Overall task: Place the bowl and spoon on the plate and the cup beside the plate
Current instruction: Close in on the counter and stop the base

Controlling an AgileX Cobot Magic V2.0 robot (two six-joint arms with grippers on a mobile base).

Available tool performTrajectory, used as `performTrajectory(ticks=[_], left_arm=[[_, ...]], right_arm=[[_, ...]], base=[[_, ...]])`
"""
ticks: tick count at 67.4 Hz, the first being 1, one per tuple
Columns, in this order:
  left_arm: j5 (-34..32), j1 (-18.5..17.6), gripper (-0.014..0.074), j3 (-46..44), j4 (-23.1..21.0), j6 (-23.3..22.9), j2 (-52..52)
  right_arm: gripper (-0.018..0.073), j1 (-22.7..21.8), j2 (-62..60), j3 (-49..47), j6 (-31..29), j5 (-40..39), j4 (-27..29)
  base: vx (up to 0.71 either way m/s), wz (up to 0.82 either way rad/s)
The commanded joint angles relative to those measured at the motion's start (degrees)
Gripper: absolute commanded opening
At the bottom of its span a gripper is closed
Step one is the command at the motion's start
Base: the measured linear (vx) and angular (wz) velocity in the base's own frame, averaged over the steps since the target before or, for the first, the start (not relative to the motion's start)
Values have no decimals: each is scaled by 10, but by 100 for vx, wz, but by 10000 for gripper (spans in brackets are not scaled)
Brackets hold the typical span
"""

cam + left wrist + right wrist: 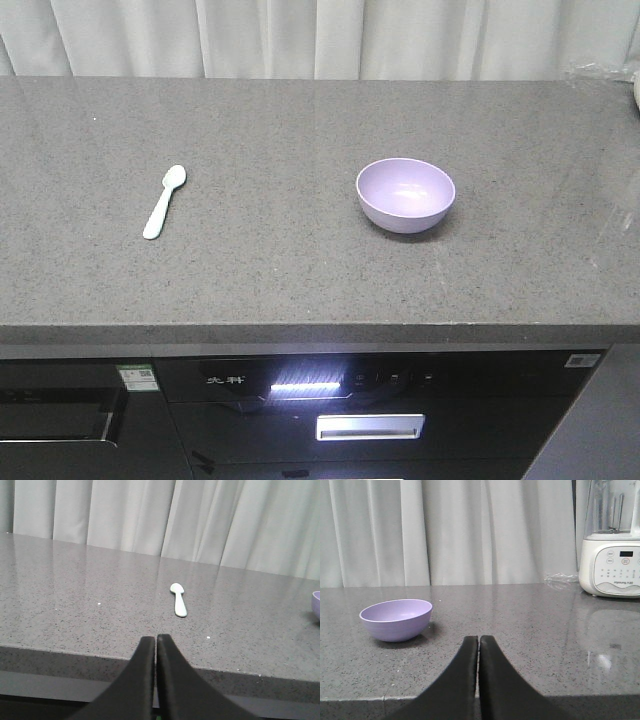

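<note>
Both jaws together, short of counter [60, 610].

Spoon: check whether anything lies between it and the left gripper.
Nothing visible does. In the left wrist view the spoon lies on the bare counter ahead of the shut left gripper, with only open counter between them. The bowl sits at that view's right edge, out of the path.

On the counter [300, 280], the spoon [164, 203] lies left of centre and the bowl [405, 195] stands right of centre, well apart. A curtain [320, 35] hangs behind, along the top edge. A blender [612, 555] stands at the far right.
</note>
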Motion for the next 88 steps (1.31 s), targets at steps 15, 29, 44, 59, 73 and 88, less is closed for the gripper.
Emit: performTrajectory(ticks=[15, 29, 44, 59, 73, 88], left_arm=[[-46, 0, -6, 12, -5, 0, -8], [-46, 0, -6, 12, -5, 0, -8], [-46, 0, -6, 12, -5, 0, -8], [-46, 0, -6, 12, -5, 0, -8], [-46, 0, -6, 12, -5, 0, -8], [-46, 0, -6, 12, -5, 0, -8]], right_arm=[[-4, 1, -5, 4, -3, -44, -3], [-4, 1, -5, 4, -3, -44, -3], [-4, 1, -5, 4, -3, -44, -3], [-4, 1, -5, 4, -3, -44, -3], [-4, 1, -5, 4, -3, -44, -3], [-4, 1, -5, 4, -3, -44, -3]], base=[[5, 1], [4, 1], [4, 0], [4, 0], [3, 0], [3, 0]])
